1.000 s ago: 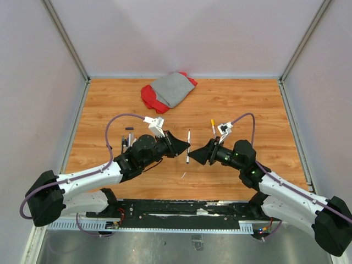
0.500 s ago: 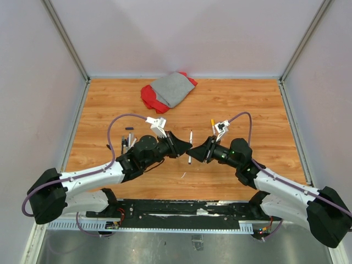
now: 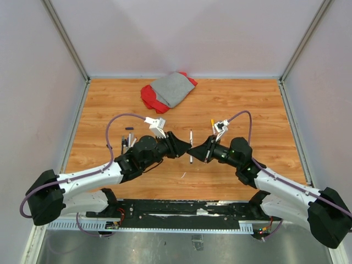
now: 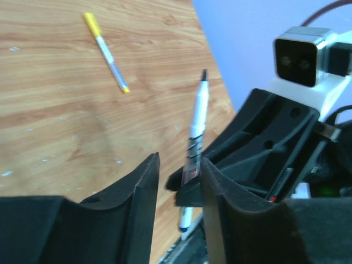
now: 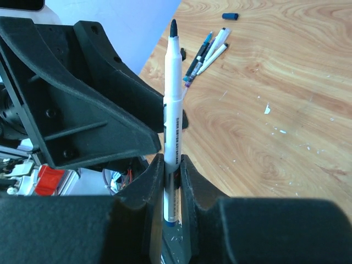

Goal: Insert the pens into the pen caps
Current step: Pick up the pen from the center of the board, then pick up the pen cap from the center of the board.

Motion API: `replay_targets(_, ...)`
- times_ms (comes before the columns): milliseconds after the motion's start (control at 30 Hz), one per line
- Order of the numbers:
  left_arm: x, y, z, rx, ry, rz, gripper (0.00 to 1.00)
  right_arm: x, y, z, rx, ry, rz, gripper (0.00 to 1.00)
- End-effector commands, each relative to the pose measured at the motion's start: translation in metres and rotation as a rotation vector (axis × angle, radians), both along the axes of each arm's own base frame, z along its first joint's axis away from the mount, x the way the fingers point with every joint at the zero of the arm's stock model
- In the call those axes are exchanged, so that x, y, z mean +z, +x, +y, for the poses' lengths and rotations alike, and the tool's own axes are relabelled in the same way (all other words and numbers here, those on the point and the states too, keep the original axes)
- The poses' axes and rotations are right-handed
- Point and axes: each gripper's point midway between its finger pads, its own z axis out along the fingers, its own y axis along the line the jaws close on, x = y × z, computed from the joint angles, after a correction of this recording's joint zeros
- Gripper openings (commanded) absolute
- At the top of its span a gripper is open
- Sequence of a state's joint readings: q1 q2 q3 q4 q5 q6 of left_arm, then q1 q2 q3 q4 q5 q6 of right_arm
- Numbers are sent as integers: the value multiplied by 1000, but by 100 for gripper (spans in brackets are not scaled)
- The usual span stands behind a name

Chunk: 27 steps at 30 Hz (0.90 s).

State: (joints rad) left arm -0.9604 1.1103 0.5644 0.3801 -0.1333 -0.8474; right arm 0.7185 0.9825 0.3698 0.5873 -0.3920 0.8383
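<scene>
My right gripper (image 3: 200,150) (image 5: 172,165) is shut on a white pen (image 3: 191,144) (image 5: 173,93) with a bare black tip and holds it level above the table. My left gripper (image 3: 185,148) (image 4: 179,165) faces it with its jaws open. The pen's barrel (image 4: 196,129) is in that gap, close to one finger. A yellow-ended pen (image 3: 213,127) (image 4: 107,54) lies on the table beyond the right gripper. Several more pens (image 3: 127,144) (image 5: 208,50) lie in a bunch at the left. A dark cap (image 3: 129,128) (image 5: 230,16) lies just beyond them.
A grey cloth over a red one (image 3: 168,89) lies at the back of the wooden table (image 3: 247,104). White walls close in the left, right and back sides. Small white scraps (image 5: 267,109) dot the wood.
The right gripper has closed on the pen. The left gripper has stayed close against the pen.
</scene>
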Motion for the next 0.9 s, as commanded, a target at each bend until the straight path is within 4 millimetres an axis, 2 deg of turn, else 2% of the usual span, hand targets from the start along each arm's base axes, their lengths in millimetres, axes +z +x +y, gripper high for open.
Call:
replay_targets(0, 14, 10, 24, 103, 97, -59, 46, 5, 4, -9, -42, -39, -74, 4)
replay_targets(167, 9, 26, 71, 280, 300, -75, 60, -13, 4, -23, -68, -87, -48, 1)
replay_targets(400, -12, 60, 155, 498, 496, -4, 65, -32, -2, -35, -61, -142, -18, 1)
replay_targets(533, -31, 81, 203, 593, 572, 71, 66, -48, -5, -42, -39, -265, -3, 1)
replay_targets(667, -47, 96, 236, 642, 637, 139, 66, -62, -6, -56, -55, -387, 27, 1)
replay_targets(867, -70, 118, 273, 680, 770, 257, 68, -62, -6, -77, -58, -567, 28, 1)
